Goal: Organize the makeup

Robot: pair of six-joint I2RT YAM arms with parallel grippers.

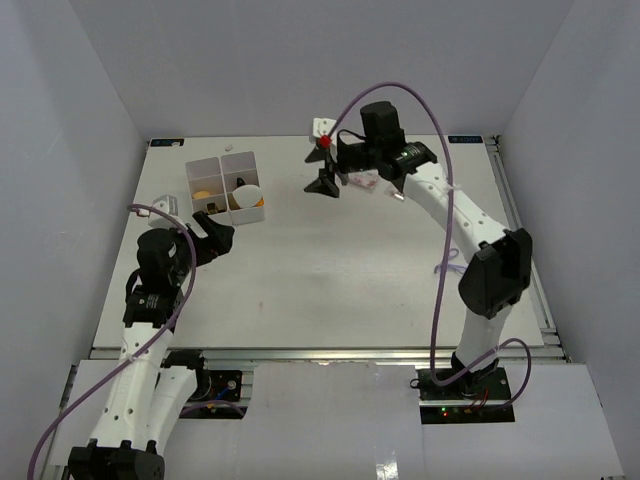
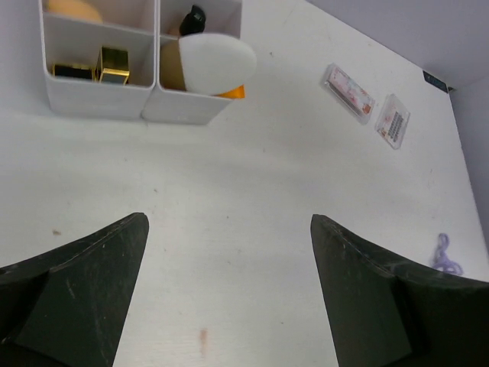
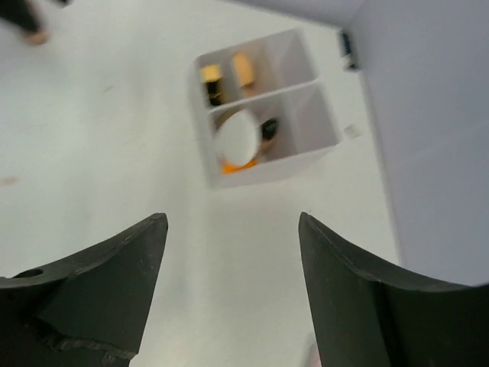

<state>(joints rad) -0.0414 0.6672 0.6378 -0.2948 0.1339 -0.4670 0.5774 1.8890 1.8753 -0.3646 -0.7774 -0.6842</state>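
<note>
The white compartmented box (image 1: 224,165) stands at the back left. It holds two black-and-gold lipstick tubes (image 2: 113,64), a beige sponge (image 2: 72,9), the orange tube with its white cap (image 2: 216,63) and the tan bottle's black cap (image 2: 195,17). Two clear flat packets (image 2: 348,93) (image 2: 393,121) lie on the table to the right of the box. My left gripper (image 2: 229,229) is open and empty, in front of the box (image 1: 213,238). My right gripper (image 1: 321,165) is open and empty above the table right of the box; its wrist view (image 3: 233,229) looks at the box (image 3: 306,160).
White walls enclose the table on three sides. A purple eyelash curler lies on the table at the right. The right arm (image 1: 450,210) stretches over the back right area, above where the packets lie. A small white scrap (image 1: 228,145) lies behind the box.
</note>
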